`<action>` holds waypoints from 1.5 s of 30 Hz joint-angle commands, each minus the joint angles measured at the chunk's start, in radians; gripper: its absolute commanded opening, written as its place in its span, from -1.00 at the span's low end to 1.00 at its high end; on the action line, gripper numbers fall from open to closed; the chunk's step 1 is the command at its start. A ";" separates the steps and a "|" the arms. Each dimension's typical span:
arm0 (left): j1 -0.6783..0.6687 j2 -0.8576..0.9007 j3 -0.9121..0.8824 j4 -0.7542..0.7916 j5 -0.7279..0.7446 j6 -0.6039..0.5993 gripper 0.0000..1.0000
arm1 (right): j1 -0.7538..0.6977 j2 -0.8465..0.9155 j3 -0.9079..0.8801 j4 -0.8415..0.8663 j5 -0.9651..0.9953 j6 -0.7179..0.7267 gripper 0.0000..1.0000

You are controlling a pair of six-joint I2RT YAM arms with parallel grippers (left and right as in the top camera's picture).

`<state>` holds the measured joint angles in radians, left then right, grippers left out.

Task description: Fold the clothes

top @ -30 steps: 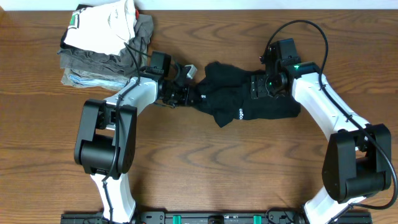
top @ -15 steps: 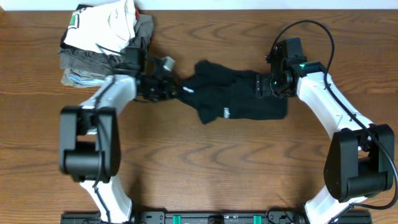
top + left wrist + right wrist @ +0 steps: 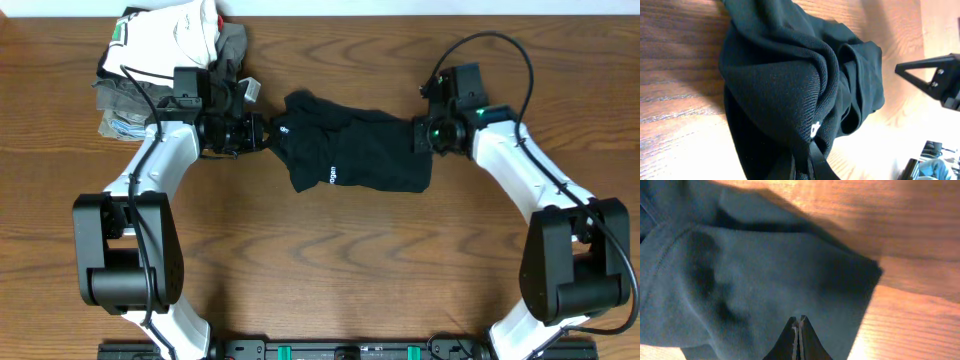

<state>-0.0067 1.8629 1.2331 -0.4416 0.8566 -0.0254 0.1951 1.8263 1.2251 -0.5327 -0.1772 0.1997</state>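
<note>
A black shirt (image 3: 350,150) lies crumpled on the wooden table (image 3: 330,270), midway along and toward the far edge, with its white lettering facing up. My left gripper (image 3: 264,135) is clamped on a bunched fold at the shirt's left end. My right gripper (image 3: 420,138) is at the shirt's right end, fingers pressed together over the cloth; I cannot tell whether any fabric is pinched. A stack (image 3: 160,60) of folded white, grey-olive and light blue garments sits in the far left corner, just beside my left arm.
</note>
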 commanded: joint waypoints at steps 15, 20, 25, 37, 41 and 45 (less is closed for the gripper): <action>-0.134 -0.184 -0.002 0.015 -0.164 0.074 -0.89 | -0.013 0.197 -0.188 0.205 -0.115 0.109 -0.97; -0.290 -0.183 -0.002 0.076 -0.245 0.074 -0.88 | -0.013 0.271 -0.188 0.224 -0.169 0.111 -0.97; -0.439 -0.183 -0.002 0.146 -0.321 0.073 -0.88 | -0.013 0.289 -0.188 0.228 -0.176 0.111 -0.97; -0.626 -0.064 -0.002 0.300 -0.476 0.081 -0.88 | -0.031 0.289 -0.187 0.256 -0.246 0.115 -0.97; -0.627 0.007 -0.002 0.393 -0.477 0.081 -0.88 | -0.034 0.289 -0.187 0.256 -0.248 0.115 -0.97; -0.627 0.040 -0.002 0.501 -0.486 0.080 -0.88 | -0.043 0.289 -0.187 0.260 -0.251 0.122 -0.97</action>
<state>-0.6323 1.8942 1.2293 0.0139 0.3847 0.0422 0.1474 2.0068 1.1103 -0.2340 -0.5278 0.3046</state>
